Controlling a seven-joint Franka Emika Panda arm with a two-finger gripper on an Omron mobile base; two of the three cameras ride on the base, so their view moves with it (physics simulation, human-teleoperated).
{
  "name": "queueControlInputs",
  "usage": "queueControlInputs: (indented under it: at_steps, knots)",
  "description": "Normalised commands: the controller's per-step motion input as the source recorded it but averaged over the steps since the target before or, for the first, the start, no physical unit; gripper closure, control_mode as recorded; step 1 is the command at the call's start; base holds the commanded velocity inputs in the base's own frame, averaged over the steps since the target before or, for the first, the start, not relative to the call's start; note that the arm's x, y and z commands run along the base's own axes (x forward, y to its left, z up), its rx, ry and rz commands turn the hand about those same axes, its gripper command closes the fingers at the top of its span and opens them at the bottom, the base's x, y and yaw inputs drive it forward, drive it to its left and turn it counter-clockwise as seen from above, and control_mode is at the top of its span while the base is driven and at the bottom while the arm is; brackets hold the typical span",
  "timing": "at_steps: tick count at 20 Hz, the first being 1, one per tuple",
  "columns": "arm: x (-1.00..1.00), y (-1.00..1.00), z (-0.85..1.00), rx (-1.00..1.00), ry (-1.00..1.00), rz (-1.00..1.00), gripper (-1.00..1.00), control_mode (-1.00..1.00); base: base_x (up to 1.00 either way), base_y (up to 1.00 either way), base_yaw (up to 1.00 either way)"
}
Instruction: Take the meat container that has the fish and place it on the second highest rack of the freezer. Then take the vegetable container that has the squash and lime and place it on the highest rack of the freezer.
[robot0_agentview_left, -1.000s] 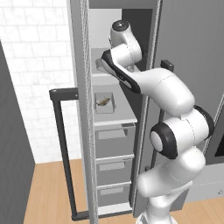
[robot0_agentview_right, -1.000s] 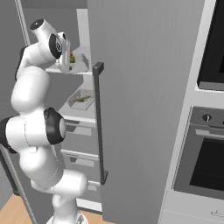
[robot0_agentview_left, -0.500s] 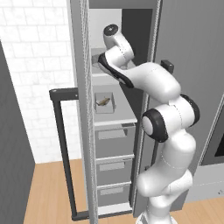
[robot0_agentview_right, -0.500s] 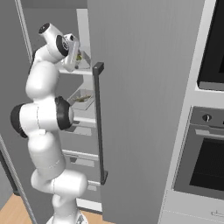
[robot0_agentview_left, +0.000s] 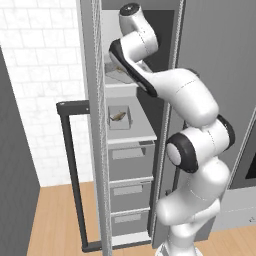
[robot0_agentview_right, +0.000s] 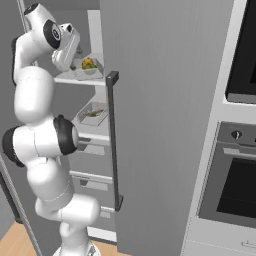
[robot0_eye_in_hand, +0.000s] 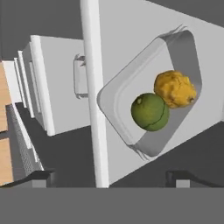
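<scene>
Arm swung higher; open tool above vegetable container.

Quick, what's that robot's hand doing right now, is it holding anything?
Gripper: fingers spread open, holding nothing; it hovers over the container with the lime and squash.
</scene>
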Motion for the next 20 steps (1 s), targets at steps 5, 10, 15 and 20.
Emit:
queueControlInputs:
  at_steps: [5,10,15,20]
  knots:
    - [-1.0,0.05,-0.01,0.15,0.01,0.0,-1.0,-1.0,0.0,0.0,0.0]
    - [-1.0,0.26,-0.35,0.16,0.07,0.0,-1.0,-1.0,0.0,0.0,0.0]
    - [-1.0,0.17,-0.5,0.16,0.05,0.0,-1.0,-1.0,0.0,0.0,0.0]
    - [-1.0,-0.21,-0.3,0.12,0.01,0.02,-1.0,-1.0,0.0,0.0,0.0]
